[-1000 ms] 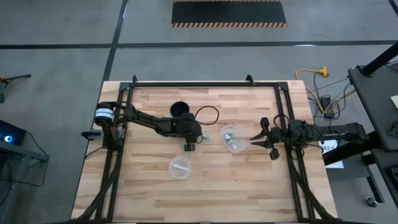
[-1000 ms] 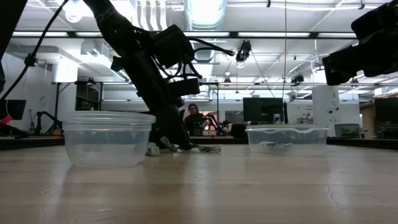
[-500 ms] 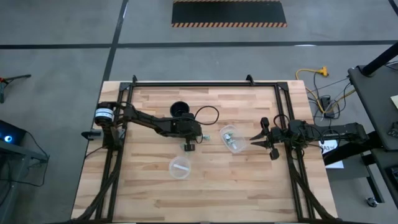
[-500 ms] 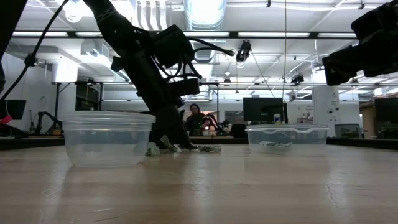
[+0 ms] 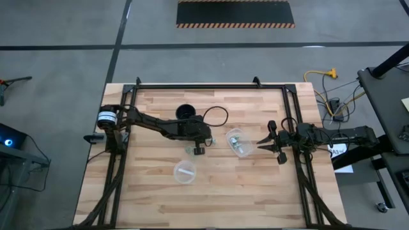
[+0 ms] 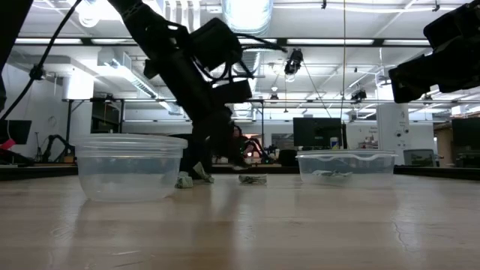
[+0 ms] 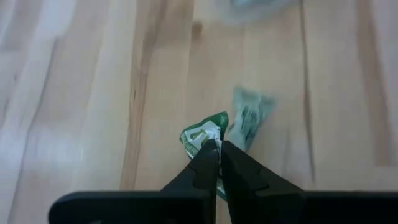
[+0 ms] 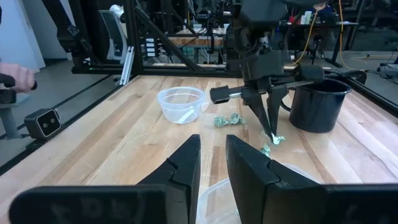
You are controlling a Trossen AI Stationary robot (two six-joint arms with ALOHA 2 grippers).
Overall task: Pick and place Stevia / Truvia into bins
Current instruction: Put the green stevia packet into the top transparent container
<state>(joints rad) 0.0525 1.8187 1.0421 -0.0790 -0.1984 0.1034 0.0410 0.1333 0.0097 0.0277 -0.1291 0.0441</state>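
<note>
My left gripper (image 5: pixel 198 149) is over the table's middle, between the black mug (image 5: pixel 185 112) and the oblong clear tub (image 5: pixel 239 142), shut on a pale green sachet (image 7: pixel 202 134). A second sachet (image 7: pixel 250 114) lies flat on the wood just under it. Two more crumpled sachets (image 8: pixel 227 119) lie nearer the round clear tub (image 5: pixel 185 171), which holds a sachet. The oblong tub (image 6: pixel 346 163) holds several. My right gripper (image 8: pixel 213 163) hovers open at the table's right edge, beside the oblong tub. My left gripper pinches the green sachet between its two fingertips at the sachet's crumpled edge (image 7: pixel 210 138). The fingers (image 8: pixel 272 127) come from above, slanting down. The sachet (image 8: pixel 277 139) hangs at their ends, just off the wood above the other sachet (image 8: pixel 266 149).
The black mug (image 8: pixel 317 102) stands far of my left gripper. A black metal frame (image 5: pixel 211 85) rims the table. Bare wood (image 5: pixel 211 198) lies along the near side. A person's hand (image 8: pixel 15 76) shows in the room beyond the table.
My left gripper has risen a little and moved toward the table's right, toward the oblong tub, and has closed. The green sachet has come up off the wood with it, while the other sachets have stayed where they lay.
</note>
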